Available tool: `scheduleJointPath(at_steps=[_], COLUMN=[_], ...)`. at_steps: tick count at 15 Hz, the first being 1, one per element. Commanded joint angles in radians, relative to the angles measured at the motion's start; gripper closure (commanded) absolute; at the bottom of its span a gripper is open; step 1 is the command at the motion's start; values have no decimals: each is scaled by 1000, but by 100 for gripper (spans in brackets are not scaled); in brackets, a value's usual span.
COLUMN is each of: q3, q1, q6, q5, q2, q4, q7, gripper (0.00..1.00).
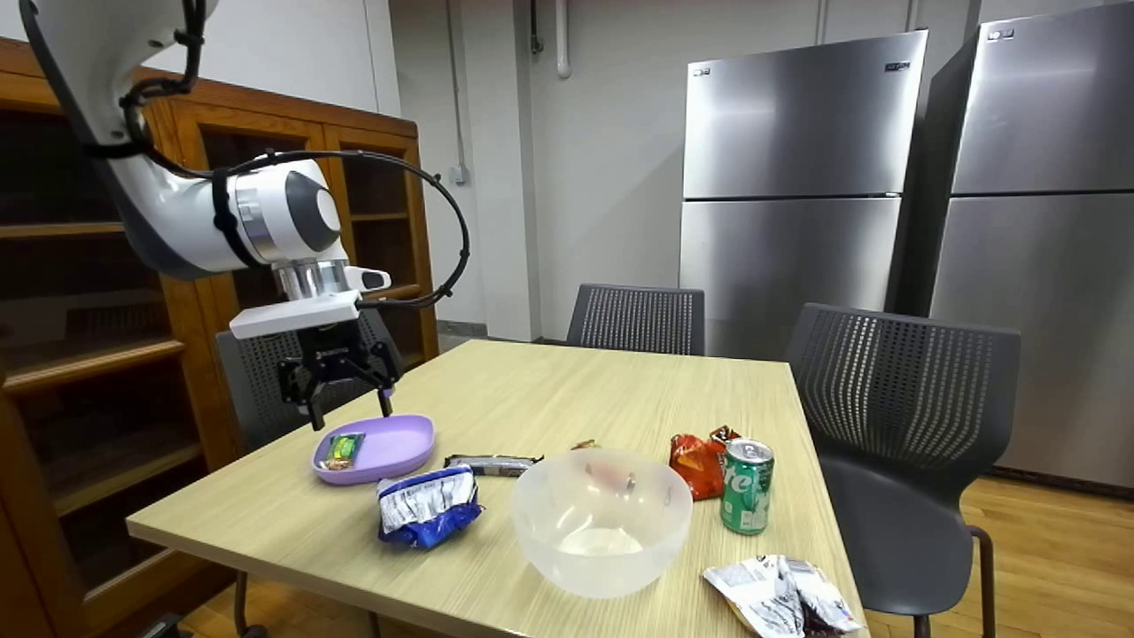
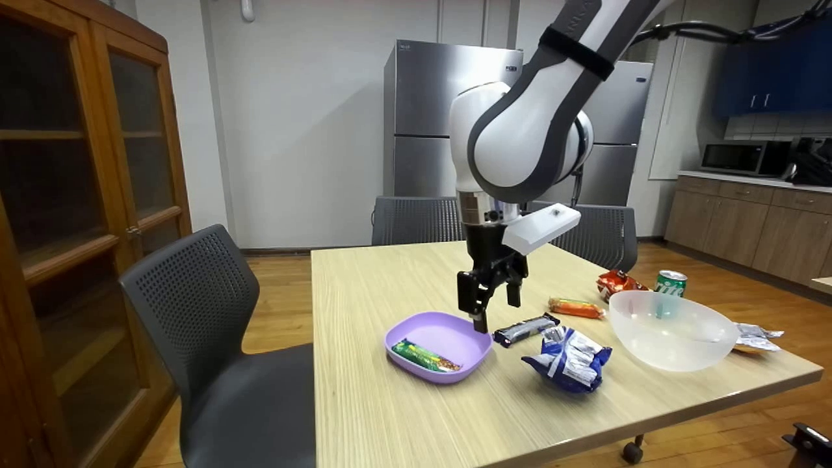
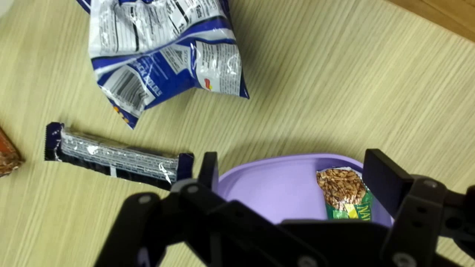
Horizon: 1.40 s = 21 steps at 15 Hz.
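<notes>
My gripper (image 3: 291, 167) stands open above the purple plate (image 3: 274, 189), its fingers wide apart and nothing held between them. A green granola bar (image 3: 343, 189) lies in the plate, toward the right finger in the wrist view; its lower part is hidden behind the gripper body. In both exterior views the gripper (image 1: 352, 414) hangs over the plate (image 2: 442, 331), apart from the bar (image 2: 426, 356) that rests on the plate's side. Close beside the plate, on the table, is a dark wrapped bar (image 3: 118, 155). A crumpled blue snack bag (image 3: 167, 48) sits near it.
A translucent bowl (image 1: 602, 567) stands on the table beyond the blue bag. Around it are a green can (image 1: 747, 487), a red bag (image 1: 698, 465), an orange-wrapped bar (image 2: 575, 307) and a silvery bag (image 1: 784, 594). Chairs (image 2: 221, 364) surround the table, with a wooden cabinet (image 2: 84, 247) nearby.
</notes>
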Motion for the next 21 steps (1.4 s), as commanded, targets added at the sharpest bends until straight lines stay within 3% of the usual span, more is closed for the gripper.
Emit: scheduleJointPath(at_steps=[1,13,21], q3=[22,11,-11], q1=[-28,-34,-104], q6=[-4,-1,-85], q5=[-10,-10,81], q2=[-11,-8,-27], q4=[-11,-18,-43], q7=[7,38,96], gripper=[0,0,0])
